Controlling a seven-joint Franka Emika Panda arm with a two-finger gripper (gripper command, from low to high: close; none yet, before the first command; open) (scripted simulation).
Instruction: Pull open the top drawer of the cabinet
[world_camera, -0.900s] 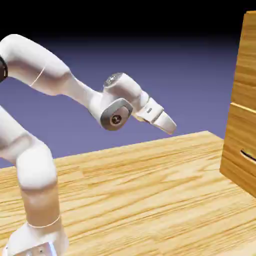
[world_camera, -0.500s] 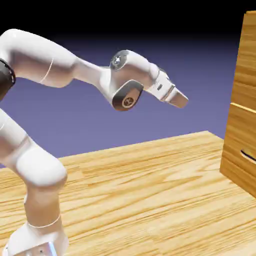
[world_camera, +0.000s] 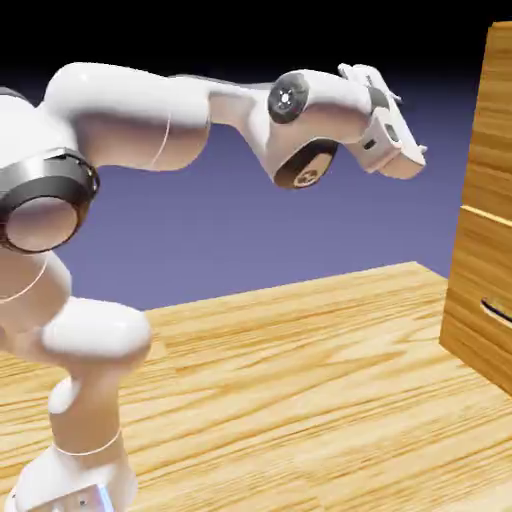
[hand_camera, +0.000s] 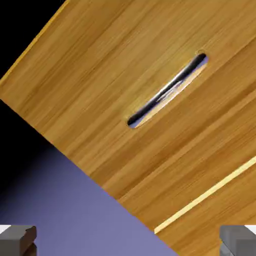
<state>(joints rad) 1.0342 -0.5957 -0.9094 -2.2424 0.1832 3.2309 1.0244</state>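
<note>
The cabinet (world_camera: 482, 255) stands at the right edge of the exterior view, tall and light-brown. My gripper (world_camera: 412, 163) hangs high in the air, a short way left of the cabinet's upper front and apart from it. In the hand view the top drawer (hand_camera: 95, 85) fills most of the picture, tilted, with its thin silvery bar handle (hand_camera: 167, 90) running diagonally up to the right. My gripper (hand_camera: 128, 241) is open: the two grey fingertips (hand_camera: 17, 239) sit far apart at the bottom corners with nothing between them. The handle is still some distance ahead.
A lower drawer with a dark curved handle (world_camera: 496, 311) juts out slightly from the cabinet. The wood-grain tabletop (world_camera: 300, 380) stretches below the arm. A bright seam (hand_camera: 205, 195) runs under the top drawer's front in the hand view.
The arm has swung up and to the right, carrying the hand from mid-height over the table to a higher spot close to the cabinet's upper front.
</note>
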